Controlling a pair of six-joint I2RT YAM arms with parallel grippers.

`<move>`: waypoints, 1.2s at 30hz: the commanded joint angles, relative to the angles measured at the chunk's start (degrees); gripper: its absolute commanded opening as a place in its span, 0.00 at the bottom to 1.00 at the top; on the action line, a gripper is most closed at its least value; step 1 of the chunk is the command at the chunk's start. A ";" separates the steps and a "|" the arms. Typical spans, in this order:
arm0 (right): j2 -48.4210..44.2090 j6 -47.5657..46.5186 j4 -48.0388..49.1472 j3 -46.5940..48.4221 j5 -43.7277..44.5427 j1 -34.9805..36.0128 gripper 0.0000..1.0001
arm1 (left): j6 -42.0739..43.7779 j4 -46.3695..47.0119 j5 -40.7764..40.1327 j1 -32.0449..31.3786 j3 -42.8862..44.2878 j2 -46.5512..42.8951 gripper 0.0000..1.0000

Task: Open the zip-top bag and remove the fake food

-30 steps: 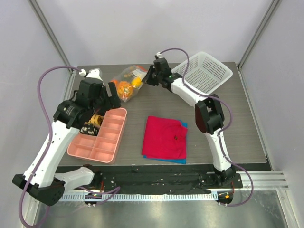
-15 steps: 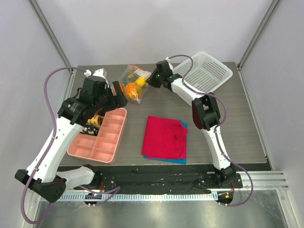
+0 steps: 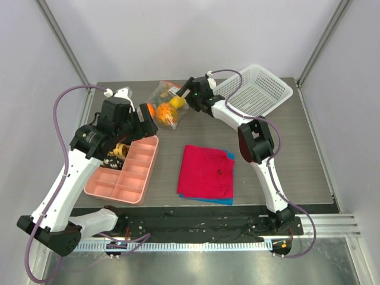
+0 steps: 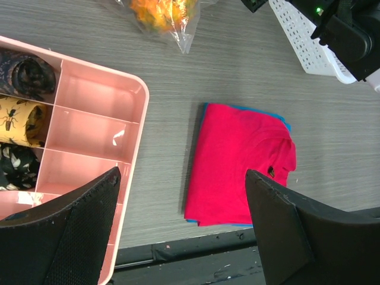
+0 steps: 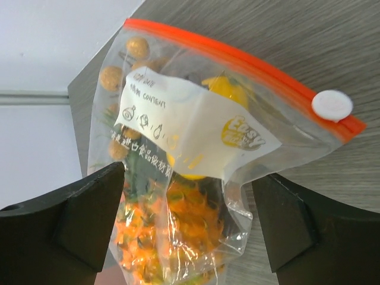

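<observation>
The zip-top bag (image 3: 164, 102) lies at the back of the table, clear and crinkly, with its orange zip strip (image 5: 237, 58) and white slider (image 5: 332, 105) shut. Inside it is the fake food: an orange spiky pineapple (image 5: 172, 231), a yellow fruit (image 5: 222, 89) and brownish balls (image 5: 111, 77). My right gripper (image 3: 187, 95) (image 5: 190, 225) stands open at the bag's right side. The bag's lower part shows between its fingers and is not pinched. My left gripper (image 3: 146, 116) (image 4: 184, 225) is open just left of the bag (image 4: 157, 12), holding nothing.
A pink compartment tray (image 3: 122, 175) with rolled socks (image 4: 24, 113) in its left cells sits front left. A red cloth (image 3: 206, 172) folded over a blue one lies in the middle. A white mesh basket (image 3: 255, 92) stands tilted at the back right.
My right gripper has opened and let go of the bag, which has shifted slightly right and settled on the table. My left gripper has moved right, closer to the bag.
</observation>
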 commanded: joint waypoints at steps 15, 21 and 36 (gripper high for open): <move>6.35 -15.22 -2.73 20.35 4.92 -0.64 0.02 | 3.54 -2.75 -2.01 1.75 1.34 -2.81 0.88; -0.23 -24.80 -0.97 20.27 -18.10 -2.05 0.01 | 3.01 1.11 4.66 5.71 8.81 1.31 0.87; -9.39 -38.88 -12.84 18.42 -48.25 -2.23 0.01 | 6.25 31.00 17.06 12.21 -4.20 2.46 0.83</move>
